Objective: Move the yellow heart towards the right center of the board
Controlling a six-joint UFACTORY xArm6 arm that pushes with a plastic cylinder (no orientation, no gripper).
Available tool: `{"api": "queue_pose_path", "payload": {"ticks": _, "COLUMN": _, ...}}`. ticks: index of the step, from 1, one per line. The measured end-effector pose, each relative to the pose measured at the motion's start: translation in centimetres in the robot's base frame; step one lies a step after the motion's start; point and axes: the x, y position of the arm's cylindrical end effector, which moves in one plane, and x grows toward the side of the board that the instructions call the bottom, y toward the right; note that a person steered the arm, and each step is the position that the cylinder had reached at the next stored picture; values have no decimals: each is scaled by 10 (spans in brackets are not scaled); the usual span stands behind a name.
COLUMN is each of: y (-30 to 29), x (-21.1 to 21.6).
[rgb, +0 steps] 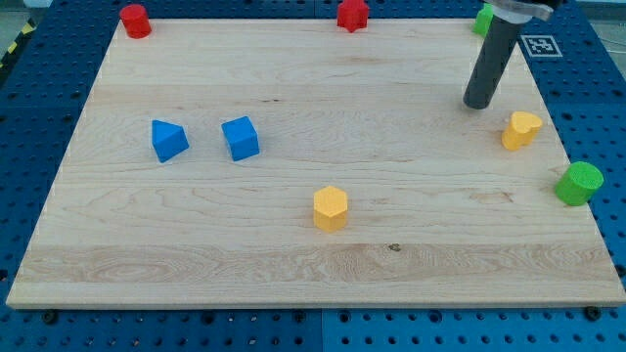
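Observation:
The yellow heart (521, 129) lies near the board's right edge, a little above mid-height. My tip (478, 104) rests on the board just up and to the left of the heart, a short gap apart from it. The dark rod rises from the tip toward the view's top right.
A yellow hexagonal block (331, 208) sits low centre. A blue triangular block (168, 140) and a blue cube (240, 138) sit at left. A green cylinder (580, 183) is at the right edge, a red cylinder (135, 21) and red star-like block (352, 15) at the top edge, a green block (482, 20) behind the rod.

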Motion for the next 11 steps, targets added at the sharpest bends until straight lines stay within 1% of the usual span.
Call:
{"api": "queue_pose_path", "payload": {"ticks": 2, "y": 0, "x": 67}}
{"api": "queue_pose_path", "payload": {"ticks": 3, "y": 0, "x": 73}}
{"api": "queue_pose_path", "payload": {"ticks": 4, "y": 3, "x": 73}}
{"api": "queue_pose_path", "payload": {"ticks": 6, "y": 32, "x": 73}}
{"api": "queue_pose_path", "payload": {"ticks": 7, "y": 37, "x": 73}}
{"api": "queue_pose_path", "payload": {"ticks": 8, "y": 37, "x": 60}}
{"api": "queue_pose_path", "payload": {"ticks": 10, "y": 37, "x": 20}}
{"api": "queue_pose_path", "payload": {"ticks": 11, "y": 38, "x": 14}}
